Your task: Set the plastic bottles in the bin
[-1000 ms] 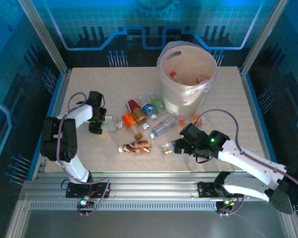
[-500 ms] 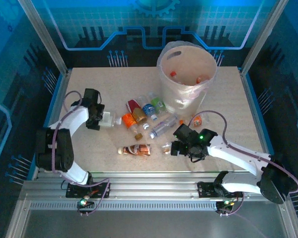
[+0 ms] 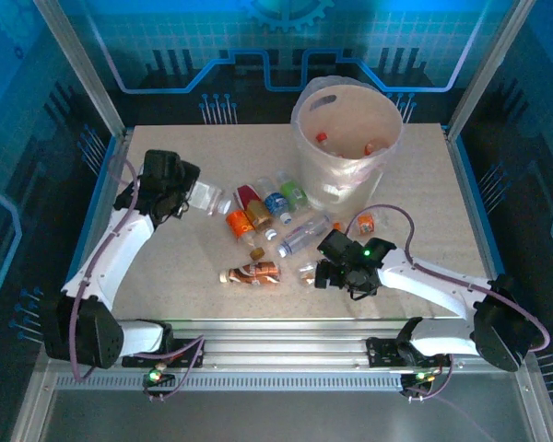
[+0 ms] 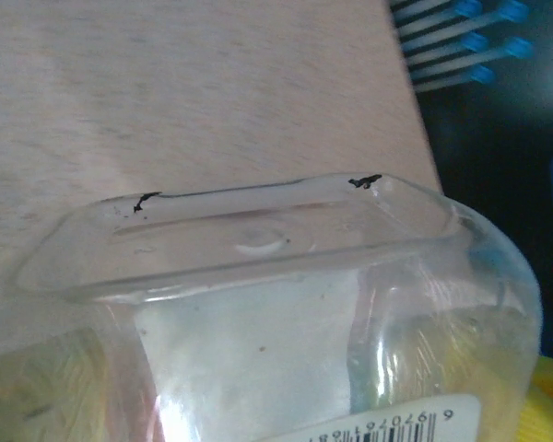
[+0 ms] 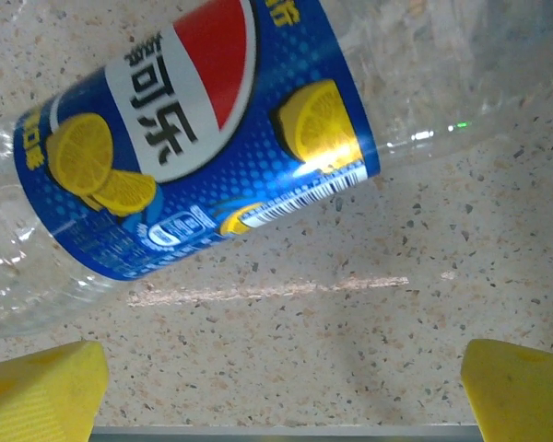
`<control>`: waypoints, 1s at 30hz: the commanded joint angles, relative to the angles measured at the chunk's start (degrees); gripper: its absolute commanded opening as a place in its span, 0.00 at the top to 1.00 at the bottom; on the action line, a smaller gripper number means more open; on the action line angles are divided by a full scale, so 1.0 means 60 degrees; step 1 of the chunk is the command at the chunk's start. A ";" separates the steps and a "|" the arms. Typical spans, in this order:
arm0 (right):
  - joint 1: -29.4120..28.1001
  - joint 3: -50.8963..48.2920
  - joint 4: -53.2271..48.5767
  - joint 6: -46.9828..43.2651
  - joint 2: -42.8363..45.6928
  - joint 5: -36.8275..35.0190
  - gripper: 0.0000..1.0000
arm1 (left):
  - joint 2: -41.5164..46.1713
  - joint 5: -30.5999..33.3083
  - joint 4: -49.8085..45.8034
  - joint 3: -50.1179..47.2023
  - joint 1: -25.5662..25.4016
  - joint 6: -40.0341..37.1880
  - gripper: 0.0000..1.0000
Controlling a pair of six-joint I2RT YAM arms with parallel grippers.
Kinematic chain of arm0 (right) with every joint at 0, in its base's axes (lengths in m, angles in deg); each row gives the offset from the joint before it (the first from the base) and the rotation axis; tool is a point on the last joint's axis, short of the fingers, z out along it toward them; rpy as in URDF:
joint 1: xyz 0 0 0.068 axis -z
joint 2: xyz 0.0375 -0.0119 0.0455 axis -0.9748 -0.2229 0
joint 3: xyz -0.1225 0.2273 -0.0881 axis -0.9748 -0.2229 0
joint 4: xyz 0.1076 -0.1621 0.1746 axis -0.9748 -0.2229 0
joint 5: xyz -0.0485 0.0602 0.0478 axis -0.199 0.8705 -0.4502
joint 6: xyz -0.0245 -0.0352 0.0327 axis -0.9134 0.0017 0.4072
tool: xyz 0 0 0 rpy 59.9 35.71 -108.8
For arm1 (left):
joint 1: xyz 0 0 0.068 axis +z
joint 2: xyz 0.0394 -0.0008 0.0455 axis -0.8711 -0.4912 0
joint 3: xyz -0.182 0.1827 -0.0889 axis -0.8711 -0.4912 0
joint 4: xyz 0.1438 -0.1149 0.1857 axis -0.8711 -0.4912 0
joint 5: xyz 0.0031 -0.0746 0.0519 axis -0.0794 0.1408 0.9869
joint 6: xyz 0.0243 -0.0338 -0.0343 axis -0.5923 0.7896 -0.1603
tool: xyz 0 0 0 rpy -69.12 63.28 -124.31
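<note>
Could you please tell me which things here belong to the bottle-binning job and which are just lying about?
Job: bin; clear bottle held in left end effector; blue-label bottle near open right end effector; brown-label bottle; other loose bottles.
Just there: table; metal frame rail; blue backdrop.
</note>
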 commanded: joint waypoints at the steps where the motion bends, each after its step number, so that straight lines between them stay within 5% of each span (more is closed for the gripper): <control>1: 0.0123 -0.0145 0.0156 -0.0058 -0.0061 -0.0187 0.00 | 0.0050 0.0191 0.0912 0.1009 -0.0770 -0.1340 0.45; 17: 0.0295 -0.0321 0.0647 -0.0071 -0.0283 -0.0314 0.00 | -0.3315 -0.0626 0.6722 0.4624 -0.3610 -0.5561 0.45; 30: 0.0313 -0.0285 0.0867 -0.0116 -0.0446 -0.0338 0.00 | -0.6982 -0.0502 0.7284 0.8638 -0.4182 -0.7927 0.45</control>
